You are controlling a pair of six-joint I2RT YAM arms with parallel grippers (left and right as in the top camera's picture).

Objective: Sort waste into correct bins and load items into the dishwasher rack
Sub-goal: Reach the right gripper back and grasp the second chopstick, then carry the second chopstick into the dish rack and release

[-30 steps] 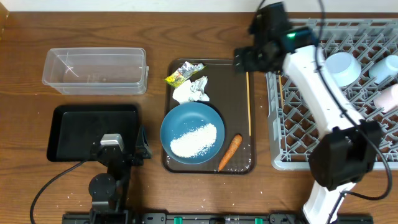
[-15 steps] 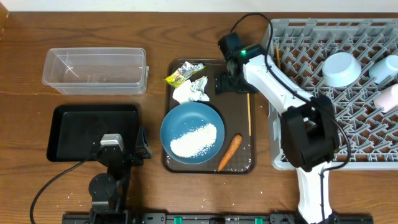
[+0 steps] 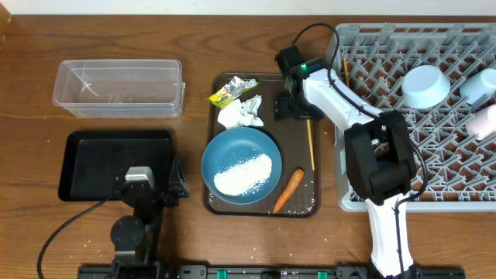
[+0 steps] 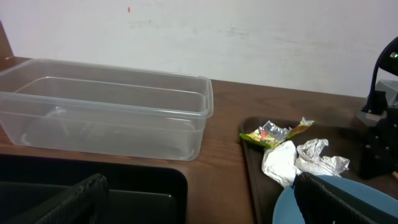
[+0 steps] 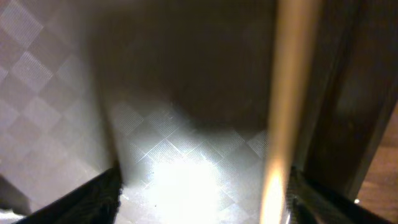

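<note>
A wooden chopstick [image 3: 310,132] lies along the right side of the brown serving tray [image 3: 302,208]. My right gripper [image 3: 298,107] is open and low over the tray. In the right wrist view the chopstick [image 5: 286,93] runs between the fingers, close to the right one [image 5: 311,196]; the gripper [image 5: 205,199] holds nothing. The blue plate [image 3: 240,167] carries white rice [image 3: 242,174]. The carrot [image 3: 287,190], tissue [image 3: 240,113] and foil wrapper [image 3: 229,91] lie on the tray. My left gripper [image 3: 151,187] is open and empty at the black tray [image 3: 85,167]. It also shows in the left wrist view [image 4: 205,208].
The clear tub [image 3: 116,87] stands at the back left. The grey rack [image 3: 387,186] on the right holds the light-blue bowl [image 3: 425,85], the white cup [image 3: 480,84] and a chopstick [image 3: 346,63]. My right arm stretches across the rack's left edge.
My right gripper has come almost straight down onto the brown tray, beside the chopstick. The left arm has not moved.
</note>
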